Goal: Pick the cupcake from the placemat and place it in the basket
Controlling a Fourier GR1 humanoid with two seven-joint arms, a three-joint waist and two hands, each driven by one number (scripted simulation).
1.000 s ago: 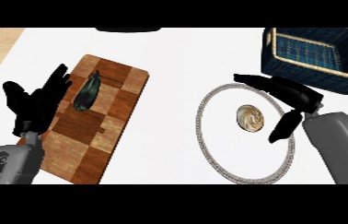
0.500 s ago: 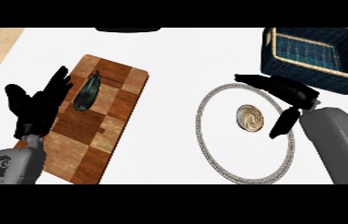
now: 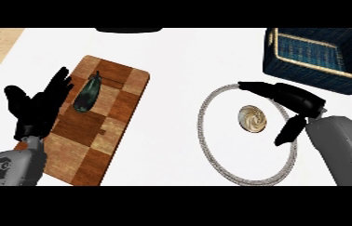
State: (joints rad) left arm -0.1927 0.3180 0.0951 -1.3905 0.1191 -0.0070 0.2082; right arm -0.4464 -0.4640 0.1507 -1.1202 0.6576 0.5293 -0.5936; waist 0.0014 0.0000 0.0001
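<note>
Right hand (image 3: 297,109): barely shifted from a second ago, open, straddling small swirled tan cupcake (image 3: 253,118), ungrasped | cupcake: centred on round white rope-edged placemat (image 3: 206,141) | dark blue woven basket (image 3: 309,57): beyond, unfilled | left hand (image 3: 37,106): open, resting

A wooden checkered cutting board (image 3: 96,127) is laid at an angle on the white counter (image 3: 172,57). A dark green eggplant (image 3: 87,93) is set on the board's upper part, lengthwise. A dark object (image 3: 128,29) is partly seen well beyond the board's top.
</note>
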